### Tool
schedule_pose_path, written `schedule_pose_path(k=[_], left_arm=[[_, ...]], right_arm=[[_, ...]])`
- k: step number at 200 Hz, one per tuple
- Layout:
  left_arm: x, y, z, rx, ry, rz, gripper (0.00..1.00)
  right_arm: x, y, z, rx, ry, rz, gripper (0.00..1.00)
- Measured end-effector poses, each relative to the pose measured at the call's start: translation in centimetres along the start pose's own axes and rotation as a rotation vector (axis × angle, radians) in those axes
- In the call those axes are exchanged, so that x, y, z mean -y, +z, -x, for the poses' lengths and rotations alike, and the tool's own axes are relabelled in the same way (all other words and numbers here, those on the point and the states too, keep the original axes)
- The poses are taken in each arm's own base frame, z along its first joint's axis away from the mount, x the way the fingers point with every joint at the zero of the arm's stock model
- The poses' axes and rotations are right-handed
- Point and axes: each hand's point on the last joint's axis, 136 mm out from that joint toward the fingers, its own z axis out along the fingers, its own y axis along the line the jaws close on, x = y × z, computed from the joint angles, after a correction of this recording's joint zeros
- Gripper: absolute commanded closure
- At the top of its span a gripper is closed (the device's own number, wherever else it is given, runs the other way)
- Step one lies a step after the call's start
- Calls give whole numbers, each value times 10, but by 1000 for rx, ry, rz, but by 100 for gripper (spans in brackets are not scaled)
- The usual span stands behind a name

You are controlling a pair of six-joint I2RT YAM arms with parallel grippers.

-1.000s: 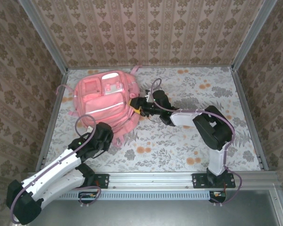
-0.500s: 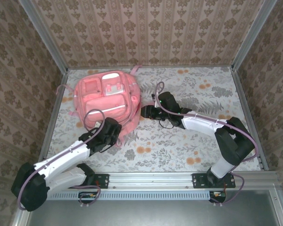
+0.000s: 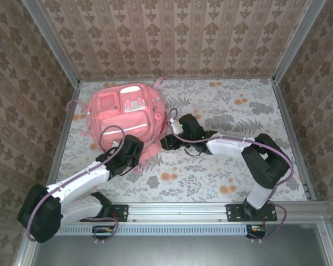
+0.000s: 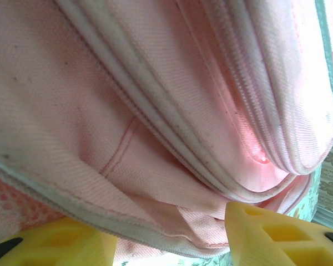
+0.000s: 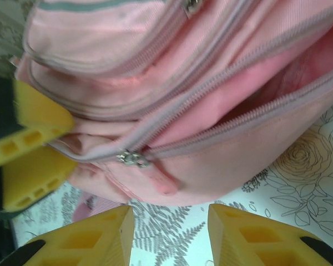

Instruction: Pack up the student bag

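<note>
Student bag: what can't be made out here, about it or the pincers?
- What is inside the student bag: right wrist view, the part-open zip reveals shadowed pink lining.
- Whether the left pincer touches fabric: left wrist view, fingers cut off by the bottom edge.
- Right pincer jaws: top view, too small and dark.

I'm getting bright, even light from above, with only soft shadows on the desk (image 3: 200, 177). On the left wrist feed the student bag (image 4: 155, 111) glows pink, and the near edges are soft-focused.
</note>
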Motion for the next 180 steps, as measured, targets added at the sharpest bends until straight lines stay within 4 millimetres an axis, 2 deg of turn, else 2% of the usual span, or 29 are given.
schedule_pose_path(k=[26, 57, 72, 90, 140, 180], left_arm=[[6, 0, 0, -7, -18, -23, 48], [6, 4, -1, -11, -19, -7, 51], [4, 9, -3, -13, -32, 5, 65], [-1, 13, -4, -19, -45, 28, 100], [0, 7, -1, -15, -66, 22, 100], [-4, 4, 1, -10, -64, 36, 100]], right_arm=[[1, 5, -6, -19, -22, 1, 58], [-2, 5, -3, -15, -40, 7, 57], [-2, 5, -3, -14, -44, 7, 57], [-1, 7, -4, -16, -57, 8, 57], [-3, 24, -14, -54, -99, 16, 57], [-12, 35, -9, -50, -132, 42, 53]])
